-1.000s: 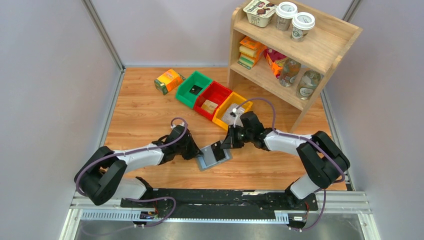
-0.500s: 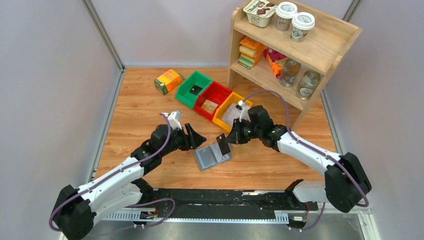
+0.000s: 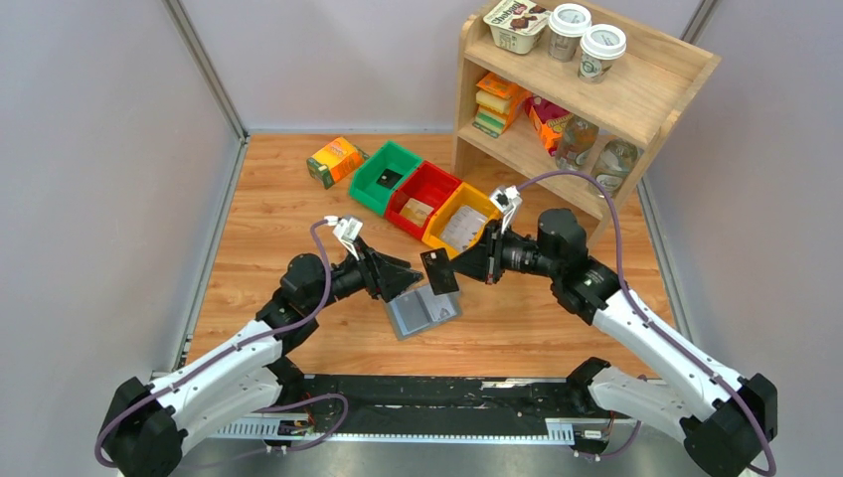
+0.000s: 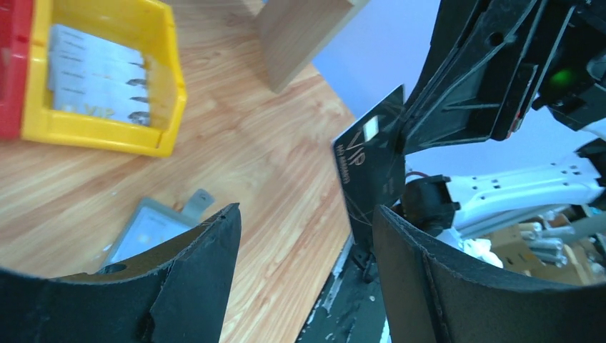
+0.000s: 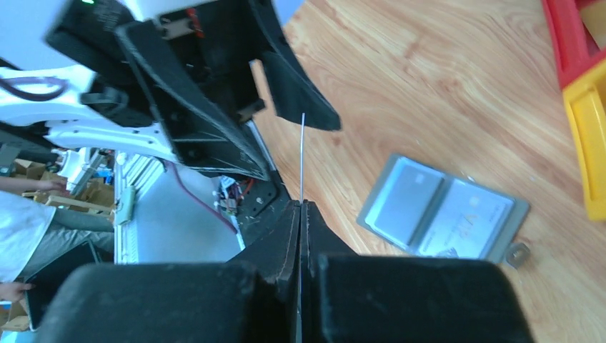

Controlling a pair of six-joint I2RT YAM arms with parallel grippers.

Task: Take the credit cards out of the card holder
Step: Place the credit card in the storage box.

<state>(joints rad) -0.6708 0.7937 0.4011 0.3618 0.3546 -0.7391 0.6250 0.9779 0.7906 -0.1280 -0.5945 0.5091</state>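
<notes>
- Left: left gripper (image 3: 403, 281), jaws spread wide, holding nothing, raised off the bench (image 3: 278, 219).
- Centre: card holder (image 3: 422, 311), lying open and flat on the bench, pale cards (image 5: 409, 201) in its pockets.
- Just right: black credit card (image 3: 439, 270), pinched in the closed right gripper (image 3: 467, 266), lifted clear of the holder.

Carton (image 3: 335, 160), three bins (image 3: 437, 184) — wooden shelf (image 3: 664, 62)
</notes>
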